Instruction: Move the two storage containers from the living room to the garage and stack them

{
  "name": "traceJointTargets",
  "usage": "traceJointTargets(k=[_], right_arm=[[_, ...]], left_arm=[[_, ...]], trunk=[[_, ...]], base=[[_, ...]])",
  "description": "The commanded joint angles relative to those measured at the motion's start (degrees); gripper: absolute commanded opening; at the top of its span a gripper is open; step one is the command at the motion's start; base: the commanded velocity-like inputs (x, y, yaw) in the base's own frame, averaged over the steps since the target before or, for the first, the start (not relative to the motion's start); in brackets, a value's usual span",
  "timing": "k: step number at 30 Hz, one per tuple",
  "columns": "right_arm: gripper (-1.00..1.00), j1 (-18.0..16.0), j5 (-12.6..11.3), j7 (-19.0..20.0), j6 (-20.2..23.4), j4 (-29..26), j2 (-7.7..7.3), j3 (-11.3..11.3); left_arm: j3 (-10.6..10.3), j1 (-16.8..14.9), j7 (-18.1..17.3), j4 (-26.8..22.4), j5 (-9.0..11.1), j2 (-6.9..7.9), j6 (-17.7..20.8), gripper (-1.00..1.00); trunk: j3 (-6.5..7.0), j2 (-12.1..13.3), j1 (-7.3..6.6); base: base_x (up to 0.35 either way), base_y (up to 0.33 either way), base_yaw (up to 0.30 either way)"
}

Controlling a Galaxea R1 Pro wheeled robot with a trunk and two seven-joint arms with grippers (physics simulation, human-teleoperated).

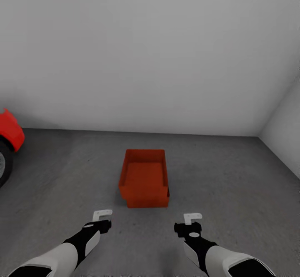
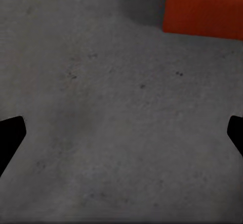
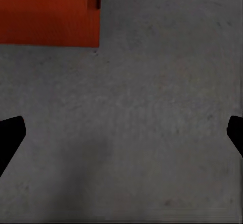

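Containers point(image 1: 144, 179) sit on the garage floor point(image 1: 225, 177) straight ahead of me, near the back wall point(image 1: 150, 51), and from the head view they look already stacked: an upper bin nested on a lower one, with a slight step showing at the front right corner. I judge the stack is made, though I can't be sure how squarely the top one is seated.

My left tool point(image 1: 101, 217) and right tool point(image 1: 192, 220) hover just short of the stack, one to each side of its near end, both spread wide with nothing in them. In the wrist views the fingertips sit at the far edges of the frame over bare concrete, with an orange wall corner near the left tool point(image 2: 202, 6) and near the right point(image 3: 48, 11).

These bins should handle as light, stiff plastic with smooth, likely slippery walls. If I need to square the top one, I'd pinch a thin rim on each long side, both arms together, and lift evenly so it doesn't tilt or skid. A red car point(image 1: 9, 133) stands well off to the left.
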Motion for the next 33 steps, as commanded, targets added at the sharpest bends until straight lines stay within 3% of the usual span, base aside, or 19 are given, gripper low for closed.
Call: traceJointTargets(k=[1,12,19,33], right_arm=[[1.00,-0.13,-0.58,-0.11,-0.20,0.27,-0.03,0.52],[1.00,-0.08,-0.26,-0.26,-0.10,0.76,-0.19,0.62],[1.00,0.03,-0.14,-0.17,0.06,0.86,-0.22,0.68],[1.00,0.11,-0.12,-0.20,0.08,0.88,-0.15,0.69]], left_arm=[[-0.52,0.00,0.28,0.16,0.58,0.17,0.33,1.00],[-0.58,-0.01,0.25,6.98,0.73,1.72,0.39,1.00],[-0.58,0.04,0.20,7.77,0.81,2.60,0.68,1.00],[-0.58,0.39,0.23,7.92,0.90,2.97,0.72,1.00]], trunk=[[-0.05,-0.03,-0.02],[-0.05,-0.03,-0.02],[-0.05,-0.03,-0.02],[-0.05,-0.03,-0.02]], base=[[-0.100,0.000,0.000],[-0.025,0.000,0.000],[-0.001,0.000,0.000],[0.000,0.000,0.000]])
